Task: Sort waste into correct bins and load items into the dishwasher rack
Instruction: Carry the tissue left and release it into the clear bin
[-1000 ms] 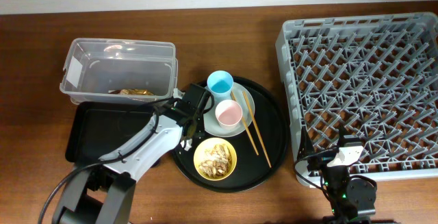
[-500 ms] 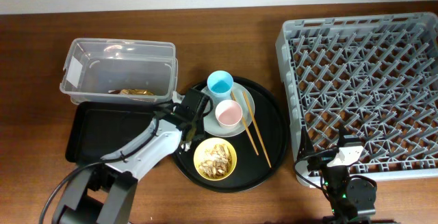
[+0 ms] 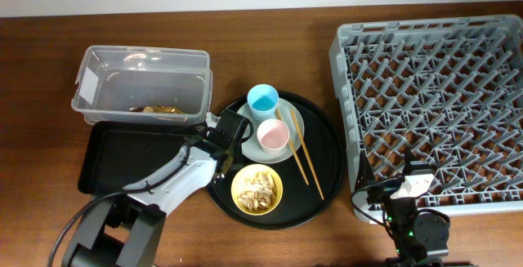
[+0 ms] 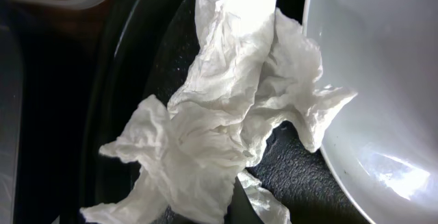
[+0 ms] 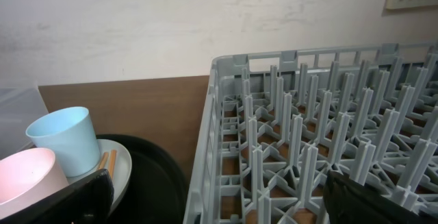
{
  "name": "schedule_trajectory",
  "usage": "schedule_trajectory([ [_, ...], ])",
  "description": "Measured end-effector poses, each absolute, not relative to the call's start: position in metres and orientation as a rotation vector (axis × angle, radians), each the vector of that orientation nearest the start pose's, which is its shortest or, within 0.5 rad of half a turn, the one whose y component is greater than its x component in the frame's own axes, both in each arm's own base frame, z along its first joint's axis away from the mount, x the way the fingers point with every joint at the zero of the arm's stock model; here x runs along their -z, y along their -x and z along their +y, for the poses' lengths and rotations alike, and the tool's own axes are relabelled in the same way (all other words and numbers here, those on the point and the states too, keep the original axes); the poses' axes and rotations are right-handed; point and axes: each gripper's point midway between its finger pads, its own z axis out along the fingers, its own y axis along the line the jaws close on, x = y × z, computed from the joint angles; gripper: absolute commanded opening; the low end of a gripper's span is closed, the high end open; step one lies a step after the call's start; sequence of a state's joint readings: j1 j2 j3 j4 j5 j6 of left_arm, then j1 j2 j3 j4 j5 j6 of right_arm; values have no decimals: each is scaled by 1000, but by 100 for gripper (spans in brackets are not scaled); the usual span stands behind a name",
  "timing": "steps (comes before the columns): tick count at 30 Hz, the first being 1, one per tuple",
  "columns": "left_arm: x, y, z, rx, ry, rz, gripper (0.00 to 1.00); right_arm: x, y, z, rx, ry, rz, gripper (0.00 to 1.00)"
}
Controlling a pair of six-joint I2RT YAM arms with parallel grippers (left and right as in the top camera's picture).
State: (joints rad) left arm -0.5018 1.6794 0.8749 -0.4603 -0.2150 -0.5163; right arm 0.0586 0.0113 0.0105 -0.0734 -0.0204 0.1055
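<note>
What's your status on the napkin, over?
Left tool shut, down at the napkin beside the plate, grip not confirmed. Right tool open, by the rack. Napkin on the round tray, nothing blocking.

overhead: high up, looking straight down on the whole table (image 3: 41,63) | left wrist: very close, looking down on napkin (image 4: 219,114) and plate (image 4: 383,80) | right wrist: low, looking sideways across rack (image 5: 308,162) to wall (image 5: 137,25) | overhead and right wrist share rack, blue cup (image 5: 65,142)

- Crumpled white napkin (image 4: 219,114) touches pale plate's (image 4: 383,80) 9 o'clock rim.
- Blue cup (image 3: 263,99), pink cup (image 3: 273,135) upright on plate.
- Scraps (image 3: 257,189) in yellow bowl (image 3: 238,192), plate's 6 o'clock.
- Wrapper (image 3: 160,109) in clear tub (image 3: 91,75).
</note>
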Motion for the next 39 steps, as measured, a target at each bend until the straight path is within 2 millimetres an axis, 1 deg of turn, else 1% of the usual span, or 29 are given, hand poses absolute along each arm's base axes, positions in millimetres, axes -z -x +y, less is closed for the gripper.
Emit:
schedule_trajectory([
  [2, -12, -309, -127, -60, 64, 2779, 0, -158, -246, 18, -142, -23, 1647, 98],
  [3, -16, -307, -126, -62, 62, 2781, 0, -158, -246, 18, -142, -23, 1647, 98],
  [5, -31, -309, -128, -41, 56, 2754, 0, -158, -246, 18, -142, -23, 1647, 98],
  [6, -48, -315, -131, -10, 48, 2711, 0, -158, -246, 18, -142, -23, 1647, 98],
  [7, -60, -319, -133, 11, 47, 2680, 0, -158, -246, 18, -142, -23, 1647, 98],
  [8, -80, -326, -136, 43, 44, 2625, 0, -158, -246, 18, -142, -23, 1647, 98],
  [10, -118, -333, -137, 84, 51, 2521, 0, -158, -246, 18, -142, -23, 1647, 98],
  [11, -133, -335, -134, 89, 58, 2477, 0, -158, -246, 18, -141, -23, 1647, 98],
  [13, -158, -336, -126, 81, 84, 2395, 0, -158, -246, 18, -142, -23, 1647, 98],
  [16, -189, -340, -110, 26, 140, 2275, 0, -158, -246, 18, -142, -23, 1647, 98],
  [19, -208, -349, -96, -29, 203, 2180, 0, -158, -246, 18, -142, -23, 1647, 98],
  [22, -223, -364, -73, -65, 298, 2093, 0, -158, -246, 18, -142, -23, 1647, 99],
  [25, -236, -385, -51, -51, 380, 2010, 0, -158, -246, 18, -142, -23, 1647, 98],
  [27, -235, -397, -39, -25, 401, 1999, 0, -158, -246, 18, -142, -23, 1647, 98],
  [29, -222, -412, -26, 16, 417, 2019, 1, -158, -246, 18, -142, -23, 1647, 98],
  [33, -182, -431, -4, 93, 450, 2114, 3, -158, -246, 18, -142, -23, 1647, 98],
  [34, -168, -434, 0, 116, 459, 2149, 11, -158, -246, 18, -141, -22, 1647, 98],
  [35, -153, -435, 4, 135, 470, 2186, 32, -158, -246, 18, -142, -23, 1647, 98],
  [36, -143, -436, 6, 147, 475, 2212, 47, -158, -246, 18, -142, -23, 1647, 98],
  [37, -134, -437, 8, 154, 473, 2236, 57, -158, -246, 18, -142, -23, 1647, 98],
  [38, -115, -437, 10, 176, 486, 2281, 64, -158, -246, 18, -142, -23, 1647, 98],
  [39, -110, -437, 10, 186, 487, 2295, 70, -158, -246, 18, -142, -23, 1647, 98],
])
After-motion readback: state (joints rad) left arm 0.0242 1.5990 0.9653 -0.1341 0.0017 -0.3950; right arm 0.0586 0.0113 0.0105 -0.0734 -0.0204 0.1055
